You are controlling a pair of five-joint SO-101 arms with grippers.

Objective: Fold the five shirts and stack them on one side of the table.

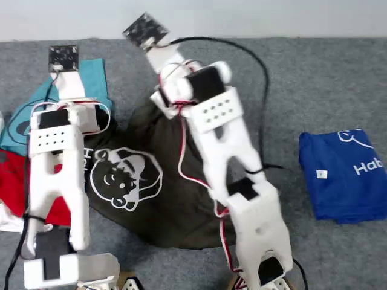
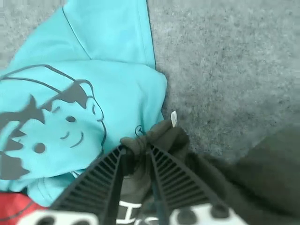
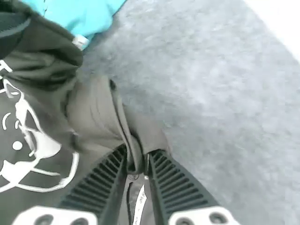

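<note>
Cut off at the picture's edge, well right of the dark shirt (image 1: 163, 205): blue shirt (image 1: 341, 175). Left of the dark shirt, partly hidden under the left arm (image 1: 57, 169): red shirt (image 1: 12, 181), teal shirt (image 1: 97, 75). Too small to read: white tag (image 2: 174, 118) on the dark shirt's bunched edge.

High cam overlooks table (image 1: 314, 78); wrist cams close-up, prob. all sharing dark shirt (image 1: 172, 211).

dark shirt (image 1: 163, 205) crumpled centre (white print) | teal shirt (image 1: 94, 75), red shirt (image 1: 12, 181) left | blue shirt (image 1: 344, 175) folded right
</note>
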